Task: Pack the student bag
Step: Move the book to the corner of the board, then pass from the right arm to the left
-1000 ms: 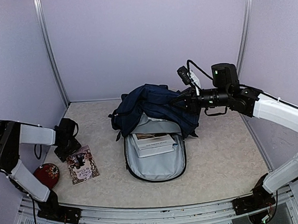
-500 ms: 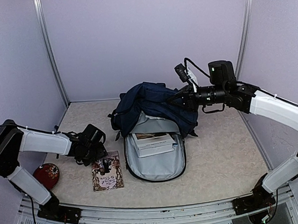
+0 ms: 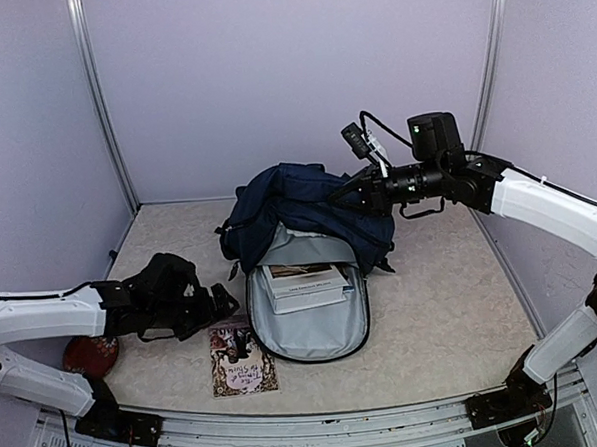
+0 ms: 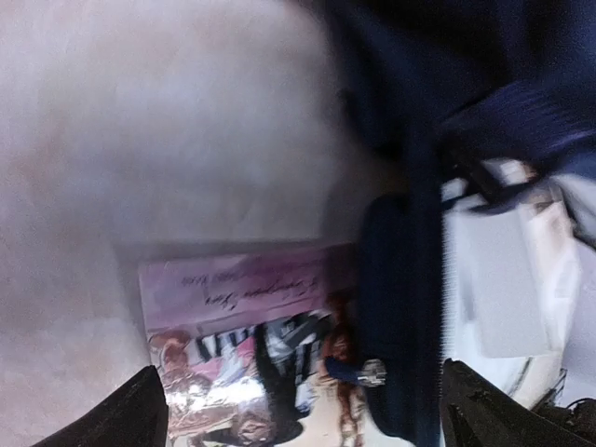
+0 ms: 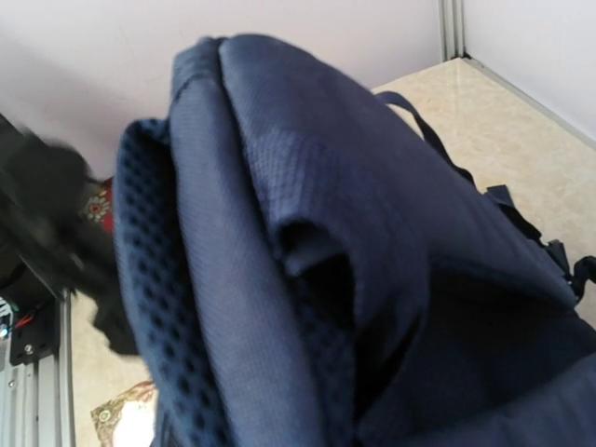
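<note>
Trouble could come from two places. My left tool [image 4: 303, 414] is spread wide and empty over the picture booklet [image 3: 242, 357], which lies on the table [image 3: 443, 296] just beside the open mouth of the student bag [image 3: 298, 208]. Closing on so thin a thing could crease it or shove it under the rim. My right tool [image 3: 355, 192] pinches the bag's folded-back top at mid-table, and a slip would drop the flap shut. I count one bag, seemingly two books [image 3: 304, 283] inside, one booklet, one red round case [image 3: 85, 352] and two tools.

Nothing is legible: the cursive line on the illustrated booklet [image 4: 233, 285] and the print on the white book [image 3: 304, 282] inside the student bag [image 3: 297, 199] are blurred.
</note>
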Motion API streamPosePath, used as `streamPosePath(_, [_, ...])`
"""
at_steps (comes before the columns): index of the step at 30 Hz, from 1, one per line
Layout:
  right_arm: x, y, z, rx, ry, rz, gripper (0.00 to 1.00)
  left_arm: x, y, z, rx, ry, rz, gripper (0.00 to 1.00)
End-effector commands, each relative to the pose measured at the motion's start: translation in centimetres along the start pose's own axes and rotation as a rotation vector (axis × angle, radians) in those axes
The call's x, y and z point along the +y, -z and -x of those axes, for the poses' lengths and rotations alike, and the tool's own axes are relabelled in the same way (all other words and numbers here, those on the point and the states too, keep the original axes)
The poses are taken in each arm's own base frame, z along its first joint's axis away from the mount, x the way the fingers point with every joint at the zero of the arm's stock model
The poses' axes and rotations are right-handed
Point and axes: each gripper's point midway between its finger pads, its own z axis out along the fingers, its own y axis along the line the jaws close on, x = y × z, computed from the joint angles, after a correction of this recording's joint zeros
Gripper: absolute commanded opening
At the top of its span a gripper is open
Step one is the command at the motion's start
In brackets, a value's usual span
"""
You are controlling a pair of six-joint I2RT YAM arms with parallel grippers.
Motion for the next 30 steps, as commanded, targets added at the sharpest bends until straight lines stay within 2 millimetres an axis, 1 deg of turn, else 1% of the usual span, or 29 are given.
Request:
streamPosePath(1, [2.3,1.7,6.2,-0.161,0.129,0.089,0.0,-4.5,6.6,6.8,-0.295,-0.131,-0.124,0.99])
streamPosePath(3, [2.5,1.5,6.2,-0.151,0.141,0.109,0.0,-7.1,9.6,9.1,-0.401,-0.246,-0.187,0.99])
streamPosePath(4, [2.7,1.5,6.1,-0.146,0.15,0.124,0.0,-9.1,10.8,9.7,-0.43,-0.326,-0.251,0.99])
streamPosePath(6, [3.4,1.5,6.0,-0.142,0.165,0.167,0.0,-13.7,12.7,10.2,-0.45,-0.491,-0.4,0.99])
streamPosePath(7, [3.8,1.6,5.9,-0.142,0.169,0.191,0.0,-15.4,12.9,10.4,-0.443,-0.546,-0.431,0.99])
streamPosePath(8, [4.2,1.6,5.9,-0.141,0.173,0.211,0.0,-16.8,13.5,11.1,-0.46,-0.61,-0.43,0.99])
streamPosePath(10, [4.9,1.8,5.6,-0.138,0.198,0.247,0.0,-19.0,14.0,12.5,-0.486,-0.728,-0.405,0.99])
streamPosePath(12, [5.1,1.8,5.1,-0.133,0.214,0.264,0.0,-21.7,15.7,13.6,-0.537,-0.851,-0.441,0.99])
streamPosePath(14, [5.5,1.7,4.7,-0.126,0.225,0.298,0.0,-23.9,16.1,13.5,-0.532,-0.975,-0.483,0.99])
streamPosePath(16, [5.7,1.6,4.3,-0.115,0.223,0.325,0.0,-25.5,15.2,12.2,-0.47,-1.097,-0.533,0.99])
streamPosePath(18, [5.7,1.5,4.3,-0.112,0.217,0.329,0.0,-26.7,14.4,9.9,-0.403,-1.243,-0.588,0.99])
streamPosePath(20, [5.9,1.7,4.6,-0.116,0.213,0.338,0.0,-26.7,13.8,8.2,-0.367,-1.328,-0.604,0.99])
streamPosePath(21, [6.2,1.9,4.7,-0.119,0.215,0.352,0.0,-26.6,13.6,8.0,-0.377,-1.365,-0.598,0.99])
streamPosePath(23, [6.7,2.0,4.6,-0.129,0.225,0.38,0.0,-26.5,13.0,8.7,-0.429,-1.384,-0.551,0.99])
streamPosePath(25, [6.8,1.9,4.4,-0.128,0.228,0.396,0.0,-26.1,11.5,9.1,-0.441,-1.437,-0.49,0.99])
streamPosePath(26, [6.8,1.8,4.2,-0.121,0.222,0.4,0.0,-25.8,10.3,9.1,-0.426,-1.461,-0.461,0.99])
streamPosePath(28, [6.8,1.8,4.2,-0.11,0.209,0.412,0.0,-25.2,8.0,8.4,-0.371,-1.504,-0.441,0.99])
streamPosePath(30, [6.9,1.8,4.0,-0.107,0.204,0.418,0.0,-25.0,6.4,6.8,-0.282,-1.534,-0.477,0.99])
